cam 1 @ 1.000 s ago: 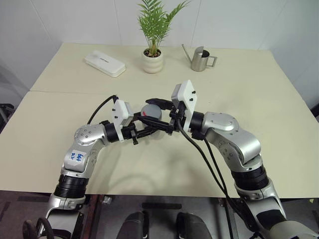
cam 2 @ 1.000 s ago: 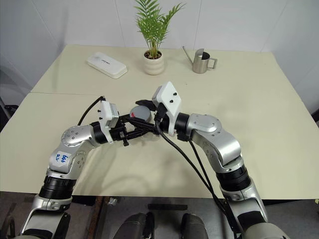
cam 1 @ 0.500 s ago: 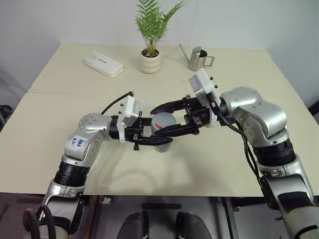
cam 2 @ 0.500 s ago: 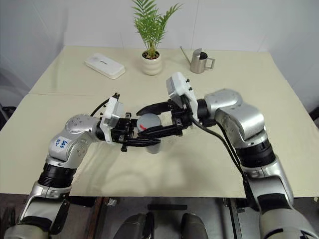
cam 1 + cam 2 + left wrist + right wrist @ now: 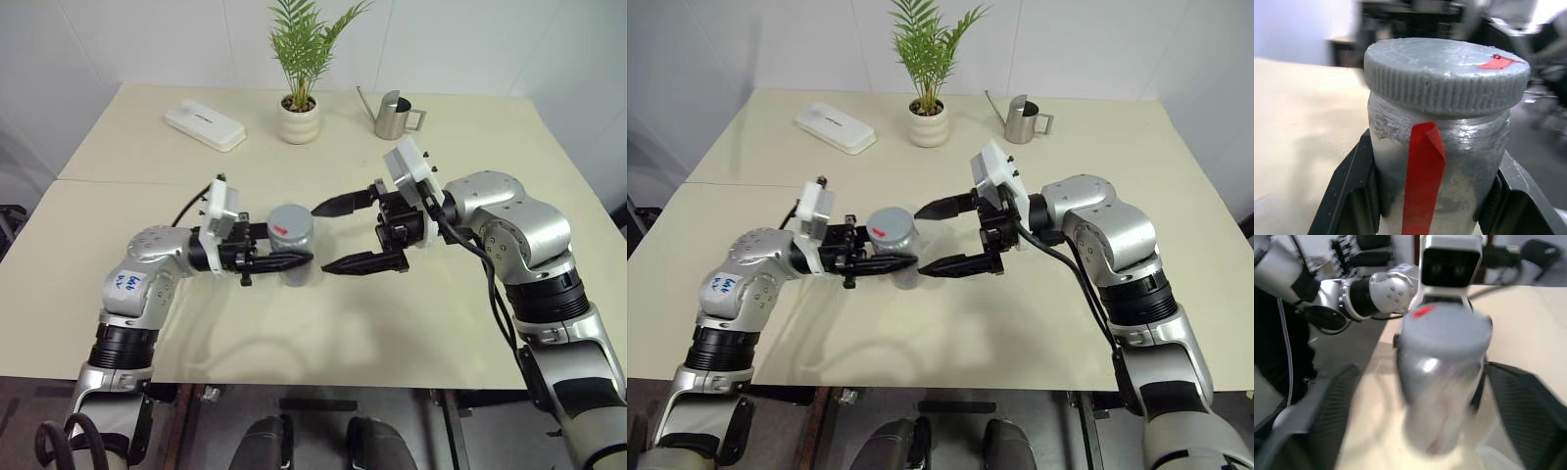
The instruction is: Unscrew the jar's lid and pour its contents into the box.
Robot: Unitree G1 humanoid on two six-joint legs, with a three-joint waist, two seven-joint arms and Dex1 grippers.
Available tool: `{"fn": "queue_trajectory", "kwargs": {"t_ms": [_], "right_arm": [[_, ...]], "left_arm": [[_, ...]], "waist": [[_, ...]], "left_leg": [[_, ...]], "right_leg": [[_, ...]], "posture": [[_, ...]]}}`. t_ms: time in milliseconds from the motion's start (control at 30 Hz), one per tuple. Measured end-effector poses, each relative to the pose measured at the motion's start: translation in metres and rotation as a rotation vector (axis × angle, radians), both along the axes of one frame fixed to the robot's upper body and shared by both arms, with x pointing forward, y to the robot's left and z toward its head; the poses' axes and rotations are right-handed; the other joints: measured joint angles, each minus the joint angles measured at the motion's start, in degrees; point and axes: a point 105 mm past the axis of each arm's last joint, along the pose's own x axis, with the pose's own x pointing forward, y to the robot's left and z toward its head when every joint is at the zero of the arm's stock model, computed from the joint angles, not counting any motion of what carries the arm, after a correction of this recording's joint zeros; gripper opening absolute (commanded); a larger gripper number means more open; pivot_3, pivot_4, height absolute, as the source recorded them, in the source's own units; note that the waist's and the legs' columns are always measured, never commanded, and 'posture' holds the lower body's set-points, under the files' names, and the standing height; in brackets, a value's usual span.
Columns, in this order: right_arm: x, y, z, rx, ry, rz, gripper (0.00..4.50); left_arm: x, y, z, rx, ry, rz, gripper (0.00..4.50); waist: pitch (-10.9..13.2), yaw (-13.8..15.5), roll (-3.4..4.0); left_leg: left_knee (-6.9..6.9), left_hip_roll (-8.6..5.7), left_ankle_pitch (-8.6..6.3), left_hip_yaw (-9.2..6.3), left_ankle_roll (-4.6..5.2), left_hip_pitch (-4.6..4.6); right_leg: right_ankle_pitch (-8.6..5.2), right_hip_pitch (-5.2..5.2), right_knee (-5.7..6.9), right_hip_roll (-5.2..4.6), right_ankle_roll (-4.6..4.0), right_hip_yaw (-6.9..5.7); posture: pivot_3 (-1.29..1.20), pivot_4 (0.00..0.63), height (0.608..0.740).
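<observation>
- The jar (image 5: pixel 292 250) is held upright above the cream table (image 5: pixel 127 225), roughly mid-table and towards the near edge.
- The left gripper (image 5: pixel 290 258) is clamped on the jar's body; in the left wrist view one black finger (image 5: pixel 1349 196) is pressed against each side of the silvery wall.
- A strip of red tape (image 5: pixel 1422 181) is seen running down the jar's side (its upper end is curled away from the surface).
- The lid (image 5: pixel 1445 73) is seated on the jar, grey with a ribbed rim, and a small red patch (image 5: pixel 1497 62) is noted on its top near the edge.
- The right gripper (image 5: pixel 334 235) is spread wide and grasps nothing; its two black fingers are pointed at the jar from the robot's right, with the tips just beside the jar and apart from it.
- Contact between the right fingers and the lid is not observed.
- The contents cannot be made out through the jar's wall.
- At the far side of the table are recorded a flat white case (image 5: pixel 205 125), a potted plant (image 5: pixel 301 108) and a steel watering can (image 5: pixel 394 115), all well apart from the jar.
</observation>
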Motion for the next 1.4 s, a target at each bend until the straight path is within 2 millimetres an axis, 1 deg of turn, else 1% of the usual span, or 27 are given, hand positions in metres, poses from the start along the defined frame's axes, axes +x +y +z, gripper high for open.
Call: {"fn": "queue_trajectory", "kwargs": {"t_ms": [33, 133, 300, 500, 667, 933, 1100, 1300, 1333, 1367, 1400], "right_arm": [[0.001, 0.002, 0.006, 0.041, -0.031, -0.019, 4.47], [0.001, 0.007, 0.013, 0.101, -0.071, -0.067, 4.47], [0.003, 0.026, 0.009, 0.146, -0.065, -0.135, 4.47], [0.009, 0.045, -0.001, 0.116, -0.062, -0.187, 4.47], [0.015, 0.054, 0.004, 0.127, -0.063, -0.225, 4.47], [0.022, 0.055, 0.002, 0.123, -0.028, -0.229, 4.47], [0.023, 0.048, -0.001, 0.103, -0.02, -0.211, 4.47], [0.028, 0.026, 0.0, 0.096, 0.014, -0.189, 4.47], [0.031, 0.019, 0.0, 0.089, 0.017, -0.204, 4.47], [0.039, 0.007, 0.0, 0.088, 0.019, -0.253, 4.47], [0.051, -0.009, 0.0, 0.084, 0.022, -0.331, 4.47]], "left_arm": [[0.001, 0.001, -0.001, -0.003, -0.002, 0.018, 1.95], [0.005, 0.004, -0.006, -0.006, 0.011, 0.067, 1.95], [0.008, 0.007, -0.008, -0.004, 0.01, 0.108, 1.95], [0.009, 0.006, -0.008, -0.001, 0.01, 0.113, 1.95], [0.008, 0.002, -0.008, 0.007, 0.01, 0.099, 1.95], [0.009, 0.002, -0.008, 0.006, 0.012, 0.108, 1.95], [0.01, 0.002, -0.008, 0.004, 0.012, 0.109, 1.95], [0.011, 0.004, -0.004, -0.013, -0.008, 0.128, 1.95], [0.012, 0.007, -0.003, -0.02, -0.014, 0.137, 1.95], [0.011, 0.008, -0.001, -0.024, -0.027, 0.139, 1.95], [0.008, 0.007, 0.0, -0.021, -0.043, 0.121, 1.95]], "waist": [[0.0, -0.03, 0.0], [0.0, 0.01, 0.0], [0.0, -0.03, 0.01], [0.0, -0.03, 0.01], [0.0, -0.13, 0.01], [0.0, -0.14, 0.01], [0.0, -0.06, 0.01], [0.01, -0.1, 0.01], [0.01, -0.1, 0.01], [0.01, 0.01, 0.01], [0.01, 0.23, 0.01]], "left_leg": [[-0.01, 0.0, 0.0, 0.0, -0.01, 0.01], [-0.02, 0.0, 0.0, -0.01, -0.02, 0.02], [-0.03, -0.01, 0.0, 0.0, -0.02, 0.01], [-0.03, -0.02, 0.0, 0.0, -0.02, 0.0], [-0.06, -0.01, 0.0, 0.0, -0.02, 0.01], [-0.05, -0.02, 0.0, 0.0, -0.02, 0.01], [-0.04, -0.03, 0.0, 0.0, -0.01, 0.0], [-0.05, -0.02, 0.0, 0.0, -0.01, 0.0], [-0.04, -0.02, 0.0, 0.01, -0.01, 0.0], [-0.03, -0.03, 0.0, 0.01, -0.01, 0.0], [-0.02, -0.06, 0.01, 0.0, 0.01, 0.0]], "right_leg": [[0.0, 0.0, 0.02, 0.0, 0.0, 0.01], [0.0, 0.0, 0.04, 0.0, 0.0, 0.0], [0.0, -0.02, 0.04, 0.01, 0.0, 0.02], [0.0, -0.03, 0.06, 0.02, 0.0, 0.02], [0.0, -0.05, 0.08, 0.04, 0.0, 0.02], [0.0, -0.05, 0.08, 0.05, 0.0, 0.02], [0.0, -0.05, 0.08, 0.04, 0.0, 0.02], [0.0, -0.05, 0.07, 0.04, 0.0, 0.01], [0.0, -0.05, 0.06, 0.04, 0.0, 0.02], [0.0, -0.03, 0.06, 0.03, 0.0, 0.01], [0.0, -0.02, 0.06, -0.01, 0.0, 0.0]], "posture": [[0.0, 0.15, 0.74], [0.0, 0.15, 0.74], [0.0, 0.15, 0.74], [0.0, 0.15, 0.74], [0.0, 0.15, 0.74], [0.0, 0.15, 0.74], [0.0, 0.15, 0.74], [0.0, 0.15, 0.74], [0.0, 0.15, 0.74], [0.0, 0.15, 0.74], [0.0, 0.15, 0.74]]}}
